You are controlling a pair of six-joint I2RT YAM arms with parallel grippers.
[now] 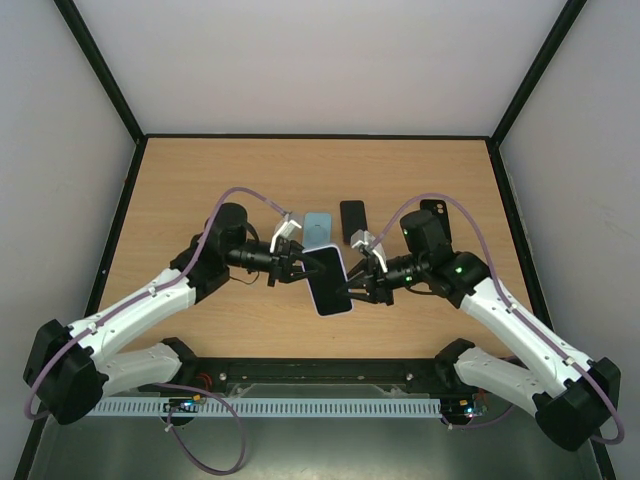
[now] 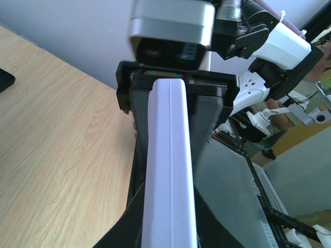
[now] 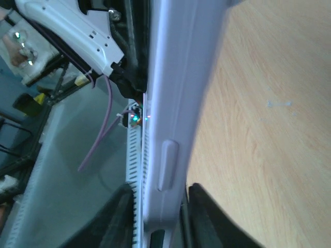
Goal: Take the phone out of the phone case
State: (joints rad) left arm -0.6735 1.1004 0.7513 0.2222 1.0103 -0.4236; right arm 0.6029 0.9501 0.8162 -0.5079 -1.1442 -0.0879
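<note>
Nearest in, the white slotted cable tray (image 1: 300,407) ran along the front edge between the two arm bases. Just past it, above the bare wood of the table (image 1: 190,190), the hands met. The left hand (image 1: 300,266) was clamped shut on one end of the phone case (image 1: 338,308), with the lavender rim wedged between its fingers in the left wrist view. The phone (image 1: 325,277) sat inside that case, dark face toward the overhead camera, and the whole thing hung off the table between the arms.

The right hand (image 1: 360,284) stood at the opposite end with a finger (image 3: 116,219) on either side of the case edge. Whether it was pinching or only bracketing, I could not tell; the case itself ran down the middle of that wrist view.

Farther back on the table lay a pale blue rectangle (image 1: 317,228) and, near it, a black rectangle (image 1: 352,219). Off to the right lay another black piece (image 1: 437,209), partly hidden behind the right arm's wrist.
</note>
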